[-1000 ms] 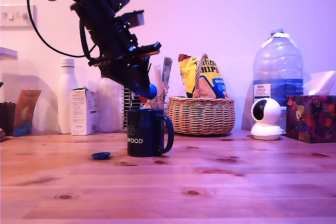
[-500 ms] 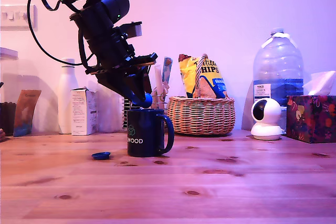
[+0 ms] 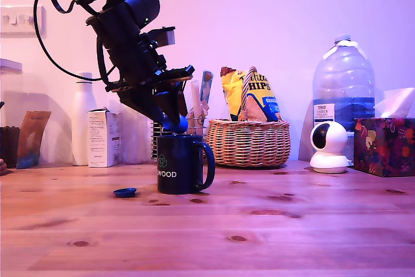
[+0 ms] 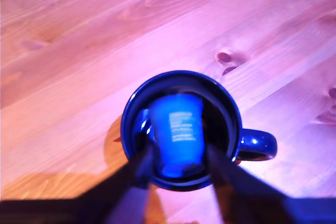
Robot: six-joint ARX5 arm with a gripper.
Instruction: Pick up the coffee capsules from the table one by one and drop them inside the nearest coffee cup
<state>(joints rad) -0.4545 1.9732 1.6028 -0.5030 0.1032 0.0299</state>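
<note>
Gripper [image 4: 176, 163] jaws were clamped on a blue capsule [image 4: 177, 132] just over the mug [image 3: 179, 163] mouth; a flat blue lid lay at the mug's 9 o'clock in the exterior view, probably light and slick, best pinched by its sidewall.

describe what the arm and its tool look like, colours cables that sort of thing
The arm is black, built of chunky segments with a rounded, glossy joint housing that shows a small green light. A black cable loops loose beside it on the exterior view's left. A pale boxy block sits on the wrist. The tool ends in two dark, flat fingers, blurred in the wrist view.
</note>
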